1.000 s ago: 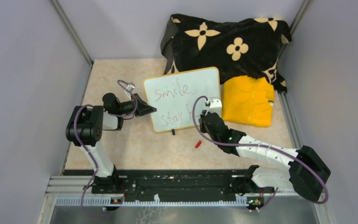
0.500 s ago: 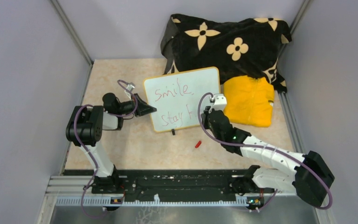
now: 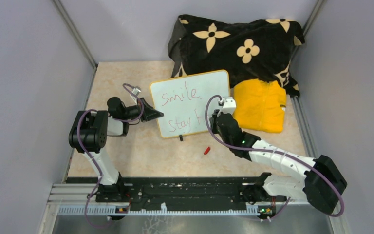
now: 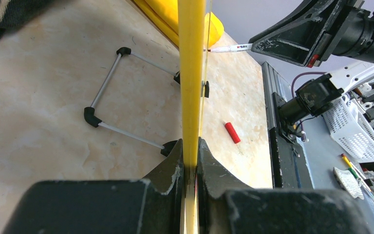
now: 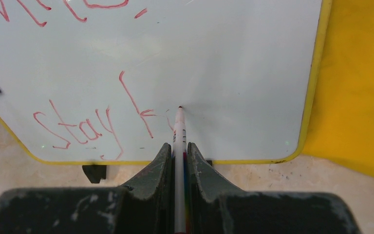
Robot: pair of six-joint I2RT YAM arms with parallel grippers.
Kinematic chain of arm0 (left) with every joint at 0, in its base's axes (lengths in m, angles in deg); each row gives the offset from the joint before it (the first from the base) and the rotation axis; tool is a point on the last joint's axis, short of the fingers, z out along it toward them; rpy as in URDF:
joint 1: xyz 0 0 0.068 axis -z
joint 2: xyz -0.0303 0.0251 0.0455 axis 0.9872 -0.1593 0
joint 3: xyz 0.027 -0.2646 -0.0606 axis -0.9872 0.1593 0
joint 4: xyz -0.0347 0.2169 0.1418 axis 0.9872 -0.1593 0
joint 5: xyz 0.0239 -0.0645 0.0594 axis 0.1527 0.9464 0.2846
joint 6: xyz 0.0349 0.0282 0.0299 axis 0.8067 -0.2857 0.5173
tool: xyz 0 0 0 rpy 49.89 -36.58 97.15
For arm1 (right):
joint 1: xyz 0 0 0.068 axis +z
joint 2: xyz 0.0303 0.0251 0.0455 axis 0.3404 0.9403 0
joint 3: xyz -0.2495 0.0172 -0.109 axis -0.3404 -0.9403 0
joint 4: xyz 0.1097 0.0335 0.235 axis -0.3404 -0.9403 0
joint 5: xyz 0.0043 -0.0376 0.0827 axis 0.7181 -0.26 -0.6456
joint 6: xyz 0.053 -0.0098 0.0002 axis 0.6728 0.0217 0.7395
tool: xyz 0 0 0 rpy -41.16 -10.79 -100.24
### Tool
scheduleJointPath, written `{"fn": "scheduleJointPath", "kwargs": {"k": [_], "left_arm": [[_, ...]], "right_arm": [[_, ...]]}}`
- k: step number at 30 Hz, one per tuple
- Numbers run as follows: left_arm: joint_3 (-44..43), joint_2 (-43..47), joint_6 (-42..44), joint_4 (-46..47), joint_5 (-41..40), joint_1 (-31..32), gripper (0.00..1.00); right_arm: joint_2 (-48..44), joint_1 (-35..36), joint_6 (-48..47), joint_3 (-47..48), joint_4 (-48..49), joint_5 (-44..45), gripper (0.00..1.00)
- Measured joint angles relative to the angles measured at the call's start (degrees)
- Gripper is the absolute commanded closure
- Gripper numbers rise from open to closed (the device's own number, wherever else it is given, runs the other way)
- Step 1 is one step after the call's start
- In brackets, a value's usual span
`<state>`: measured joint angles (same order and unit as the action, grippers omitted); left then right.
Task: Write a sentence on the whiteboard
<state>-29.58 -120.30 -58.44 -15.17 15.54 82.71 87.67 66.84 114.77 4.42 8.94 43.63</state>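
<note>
The whiteboard stands tilted on the table, yellow-framed, with red words "smile" above "stay k". My left gripper is shut on its left edge; the left wrist view shows the yellow frame edge-on between the jaws. My right gripper is shut on a slim white marker pen. Its tip touches the board just right of the "k" in the right wrist view, beside a short new stroke. The board fills that view.
A red pen cap lies on the table in front of the board, also in the left wrist view. A yellow cloth and a black flowered blanket lie behind and right of the board.
My right gripper moved right and a little up along the board with the pen, past the "k". The left arm and board have not moved.
</note>
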Motion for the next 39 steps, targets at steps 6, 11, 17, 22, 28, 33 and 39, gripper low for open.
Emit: {"fn": "scheduleJointPath", "kwargs": {"k": [6, 11, 17, 22, 28, 33, 39], "left_arm": [[0.0, 0.0, 0.0, 0.0, 0.0, 0.0, 1.0], [0.0, 0.0, 0.0, 0.0, 0.0, 0.0, 1.0], [0.0, 0.0, 0.0, -0.1, 0.0, 0.0, 1.0], [-0.1, 0.0, 0.1, -0.2, 0.0, 0.0, 1.0], [-0.1, 0.0, 0.1, -0.3, 0.0, 0.0, 1.0], [-0.1, 0.1, 0.3, -0.5, 0.0, 0.0, 1.0], [-0.1, 0.2, 0.4, -0.6, 0.0, 0.0, 1.0]], "right_arm": [[0.2, -0.3, 0.0, 0.0, 0.0, 0.0, 1.0], [0.5, -0.3, 0.2, 0.0, 0.0, 0.0, 1.0], [0.5, -0.3, 1.0, -1.3, 0.1, -0.4, 1.0], [-0.3, -0.3, 1.7, -2.9, 0.0, -1.0, 1.0], [-0.8, -0.3, 2.1, -3.9, -0.2, -1.5, 1.0], [-0.8, -0.3, 2.1, -3.9, -0.2, -1.5, 1.0], [-0.6, -0.3, 1.7, -3.6, -0.3, -1.5, 1.0]]}}
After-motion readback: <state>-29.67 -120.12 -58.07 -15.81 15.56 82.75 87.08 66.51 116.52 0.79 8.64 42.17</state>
